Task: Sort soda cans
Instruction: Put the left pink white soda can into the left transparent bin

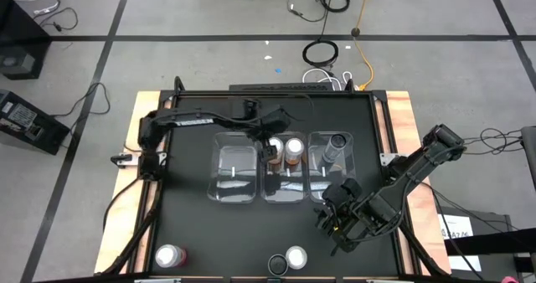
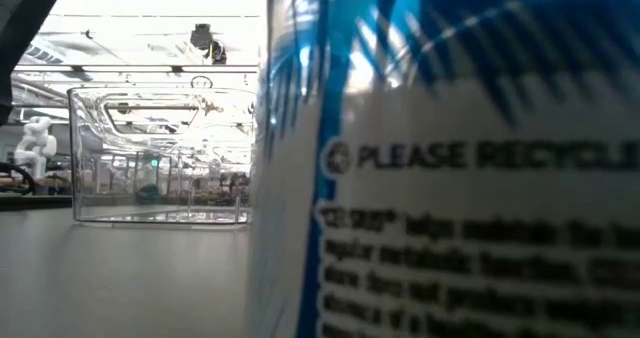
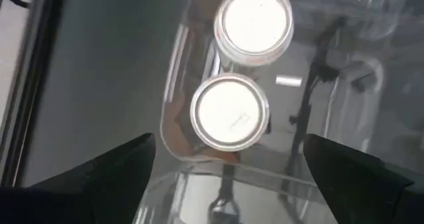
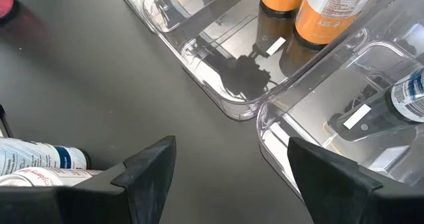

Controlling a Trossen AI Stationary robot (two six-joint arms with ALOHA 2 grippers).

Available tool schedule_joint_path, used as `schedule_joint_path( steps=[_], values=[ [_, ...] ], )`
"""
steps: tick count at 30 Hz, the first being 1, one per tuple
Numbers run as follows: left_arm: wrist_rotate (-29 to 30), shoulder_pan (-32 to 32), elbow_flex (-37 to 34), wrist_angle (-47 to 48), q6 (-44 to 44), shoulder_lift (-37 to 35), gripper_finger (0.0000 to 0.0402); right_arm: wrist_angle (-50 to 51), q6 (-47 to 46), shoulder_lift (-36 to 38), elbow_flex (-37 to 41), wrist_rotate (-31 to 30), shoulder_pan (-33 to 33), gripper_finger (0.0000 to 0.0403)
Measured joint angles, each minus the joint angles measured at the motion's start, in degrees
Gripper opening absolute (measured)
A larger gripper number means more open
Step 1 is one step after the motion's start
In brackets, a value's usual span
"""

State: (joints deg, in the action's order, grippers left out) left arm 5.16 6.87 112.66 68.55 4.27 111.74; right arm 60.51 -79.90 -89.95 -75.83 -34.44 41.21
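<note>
- Left gripper [image 1: 270,151] hangs over the middle bin [image 1: 283,171], fingers spread wide with nothing between them; in the left wrist view the two orange cans [image 3: 230,112] stand right below it.
- Those two cans stand side by side in the middle bin's far half.
- Right gripper [image 1: 333,220] waits over the mat, nearer the front edge than the middle bin and to its right; its fingers stand apart, holding nothing.
- A white-and-blue can [image 1: 335,146] stands in the right bin [image 1: 331,172]; the left bin [image 1: 234,174] shows only clear walls.
- Near the mat's front edge: a pink can [image 1: 169,256] far to the left, a silver-topped can [image 1: 296,256] and a darker one [image 1: 277,264], the latter perhaps the blue-and-white can [image 2: 450,158] filling the low view.
- Black mat [image 1: 193,224] on a wooden table [image 1: 400,115].
- Grey tiled floor [image 1: 167,15] with loose cables [image 1: 322,53] behind.
</note>
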Motion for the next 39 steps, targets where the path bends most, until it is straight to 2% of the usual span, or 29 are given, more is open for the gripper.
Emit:
schedule_joint_path(
  steps=[16,22,30,36,39],
  values=[
    [-0.43,-5.33,0.05,9.53,19.43,-13.47,0.0393,0.19,4.53,0.0,0.0,0.24,0.14,0.0281],
    [1.94,-11.6,0.05,10.67,27.02,-15.78,0.0393,0.66,6.15,0.0,0.0,0.22,0.15,0.0281],
    [6.1,-22.53,0.03,11.8,34.51,-16.19,0.0393,-0.47,15.09,0.0,0.0,-0.07,0.15,0.0281],
    [12.34,-29.37,0.01,11.32,42.03,-16.19,0.0393,-1.46,20.03,0.0,0.0,-0.07,0.15,0.0281],
    [13.25,-31.92,0.01,11.32,44.96,-16.19,0.0393,-1.59,21.07,0.0,0.0,-0.07,0.15,0.0281]
  ],
)
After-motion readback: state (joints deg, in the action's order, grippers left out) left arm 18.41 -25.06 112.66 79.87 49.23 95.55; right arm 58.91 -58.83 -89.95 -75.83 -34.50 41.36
